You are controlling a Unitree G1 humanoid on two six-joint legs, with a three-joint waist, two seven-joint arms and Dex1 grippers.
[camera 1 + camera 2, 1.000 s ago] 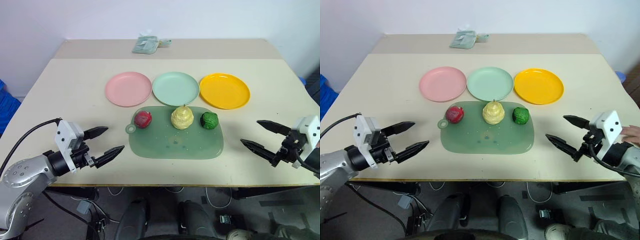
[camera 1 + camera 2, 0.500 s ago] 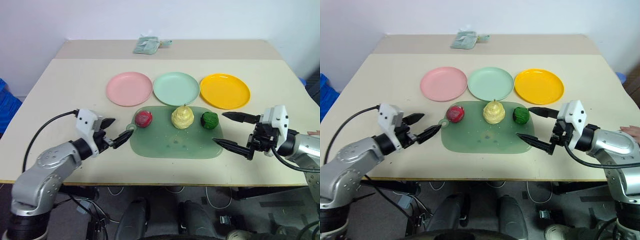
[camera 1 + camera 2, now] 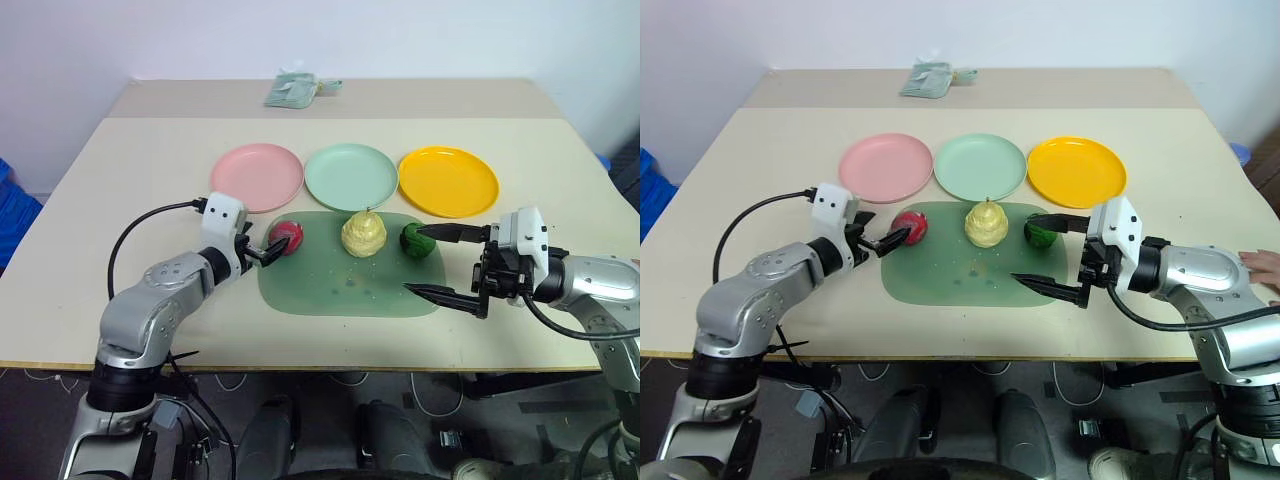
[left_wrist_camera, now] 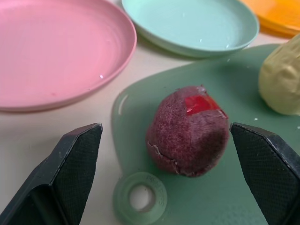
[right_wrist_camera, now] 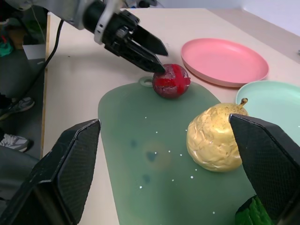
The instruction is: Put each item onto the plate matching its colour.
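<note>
left claw has reached fuzzy dark red fruit.

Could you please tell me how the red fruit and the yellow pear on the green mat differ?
The red fruit is dark, round and smaller, with a bright red cross; the yellow pear is pale, lumpy, taller, with a stem. The left claw brackets the red fruit, not the pear. Both rest on the mat.
</note>
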